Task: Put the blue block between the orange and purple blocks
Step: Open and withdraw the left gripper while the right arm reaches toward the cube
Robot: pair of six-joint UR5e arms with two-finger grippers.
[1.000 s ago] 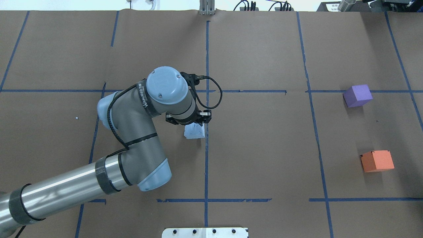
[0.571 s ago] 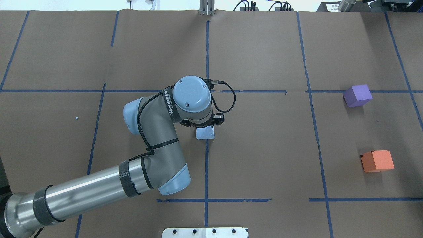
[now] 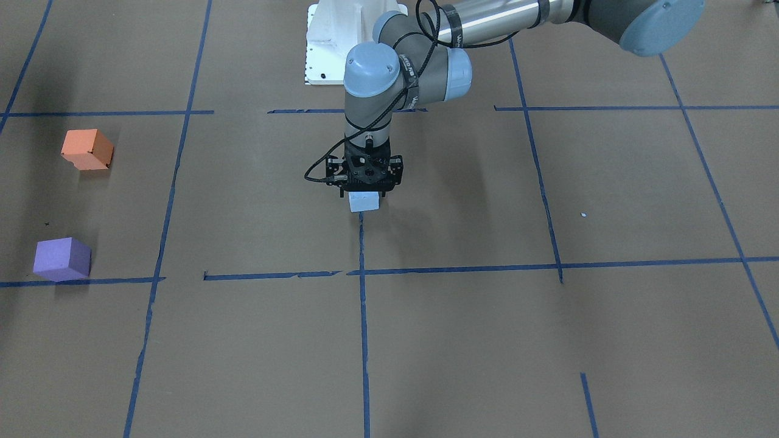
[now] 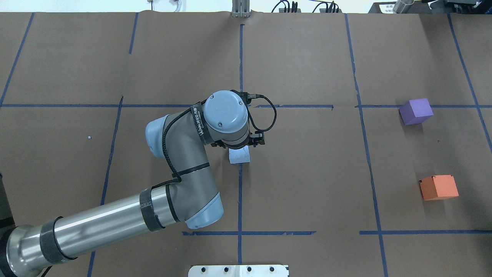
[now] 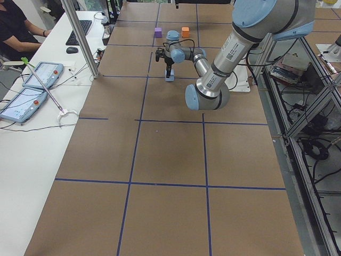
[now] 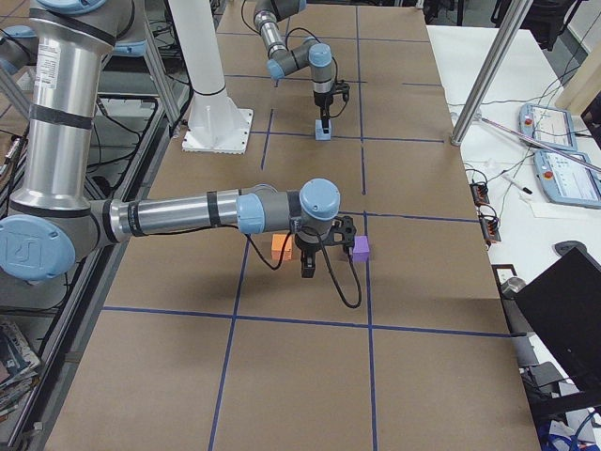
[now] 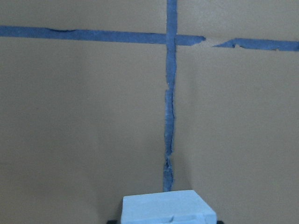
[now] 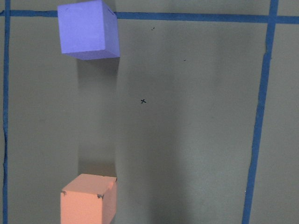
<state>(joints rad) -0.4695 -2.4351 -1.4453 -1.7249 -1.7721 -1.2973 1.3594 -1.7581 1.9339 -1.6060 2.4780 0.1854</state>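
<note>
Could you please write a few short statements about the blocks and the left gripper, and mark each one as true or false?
1. The left gripper grips the blue block. True.
2. The blue block already lies between the orange block and the purple block. False: it is far from both, in the gripper.
3. The orange and purple blocks touch each other. False: they stand well apart.
4. The blue block is over a blue tape line. True.
</note>
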